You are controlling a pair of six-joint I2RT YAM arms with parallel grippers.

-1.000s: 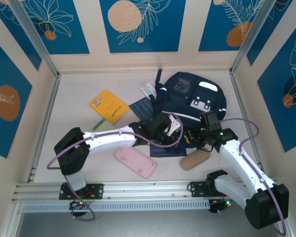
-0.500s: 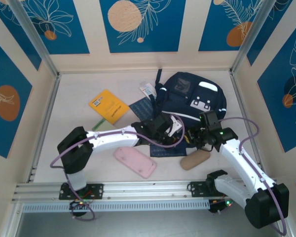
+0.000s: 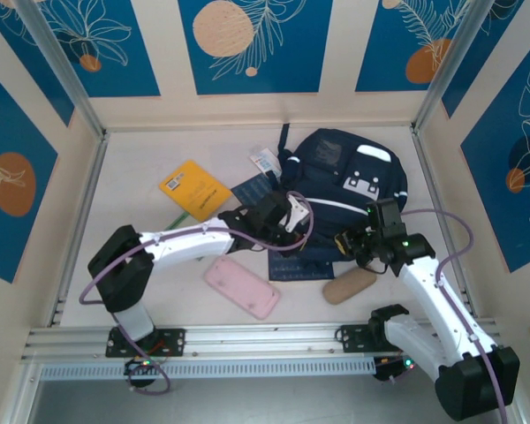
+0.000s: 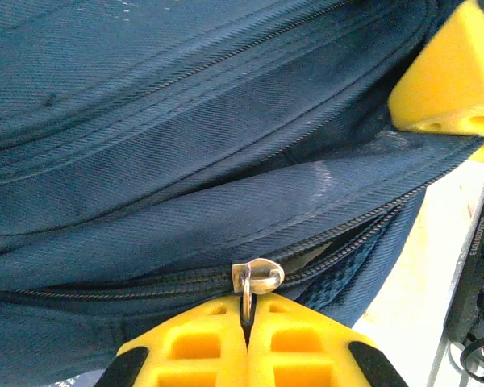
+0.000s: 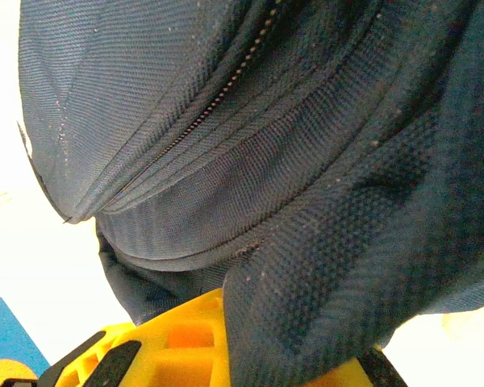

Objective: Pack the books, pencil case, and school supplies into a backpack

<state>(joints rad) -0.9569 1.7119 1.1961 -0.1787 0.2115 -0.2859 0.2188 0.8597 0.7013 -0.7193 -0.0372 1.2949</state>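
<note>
Left claw (image 4: 248, 326) was pinched shut on the metal zipper pull (image 4: 256, 276) of the backpack (image 3: 340, 172), which lay on the counter (image 3: 132, 177) ahead of both arms; the right claw (image 5: 250, 343) was clamped on a fold of its cloth. Soft and floppy, the backpack probably needed that cloth held taut while the small pull slid.

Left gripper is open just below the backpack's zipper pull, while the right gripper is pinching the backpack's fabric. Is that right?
No. The left gripper is not open: the left wrist view shows it shut on the zipper pull of the backpack. The right gripper is pinching the backpack's fabric, as you said.
</note>
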